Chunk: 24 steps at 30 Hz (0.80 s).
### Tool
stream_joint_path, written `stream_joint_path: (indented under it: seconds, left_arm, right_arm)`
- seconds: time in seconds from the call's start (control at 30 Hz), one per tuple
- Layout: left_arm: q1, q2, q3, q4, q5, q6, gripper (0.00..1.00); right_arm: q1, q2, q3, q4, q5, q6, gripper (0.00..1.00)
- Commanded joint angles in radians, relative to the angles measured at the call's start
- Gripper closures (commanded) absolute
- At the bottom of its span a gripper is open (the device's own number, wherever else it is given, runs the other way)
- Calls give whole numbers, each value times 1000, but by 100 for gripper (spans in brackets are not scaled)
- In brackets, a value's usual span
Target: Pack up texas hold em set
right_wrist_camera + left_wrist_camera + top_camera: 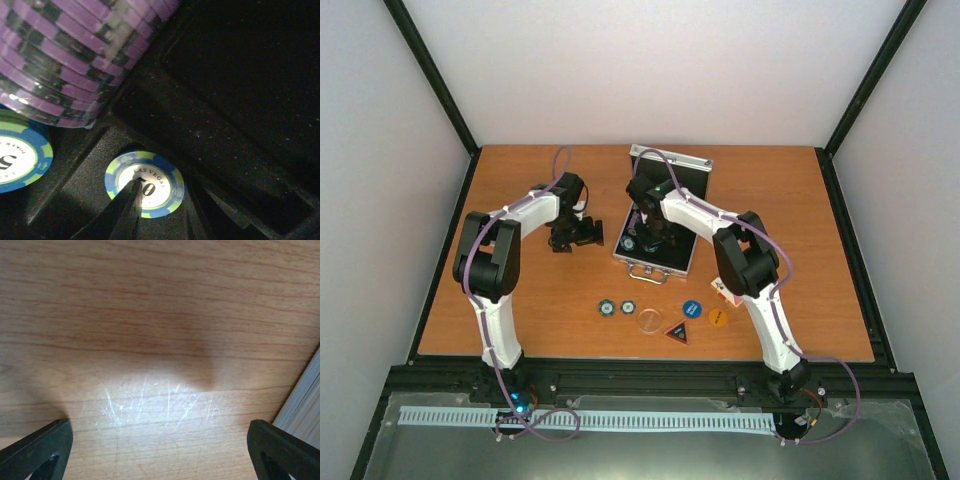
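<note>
The silver case lies open at mid table, its black lining filling the right wrist view. Inside it, a stack of purple chips lies on its side beside a blue-and-green chip. Another blue-and-green chip lies flat on the lining. My right gripper is down in the case, jaws a narrow gap apart, one fingertip over that chip, the other just past its edge. My left gripper hangs wide open over bare wood left of the case.
Loose on the table in front of the case lie two chips, a clear round disc, a triangular button, a blue button and an orange button. A red-backed deck peeks from under my right arm.
</note>
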Motion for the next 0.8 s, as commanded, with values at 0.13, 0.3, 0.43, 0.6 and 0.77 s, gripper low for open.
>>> stream_joint_path:
  seconds: [0.13, 0.3, 0.43, 0.6, 0.77]
  left_arm:
    - [11, 17, -5, 0, -1, 13, 1]
    - [11, 13, -6, 3, -3, 13, 1]
    - [11, 15, -8, 4, 0, 13, 1]
    - [11, 19, 1, 4, 2, 13, 1]
    - [11, 21, 2, 4, 3, 13, 1]
  right_arm:
    - [5, -13, -7, -6, 1, -28, 91]
    - [6, -24, -10, -9, -11, -31, 97]
    - [5, -43, -13, -4, -13, -35, 97]
    - [6, -62, 5, 7, -51, -37, 97]
    - [5, -80, 39, 6, -75, -36, 97]
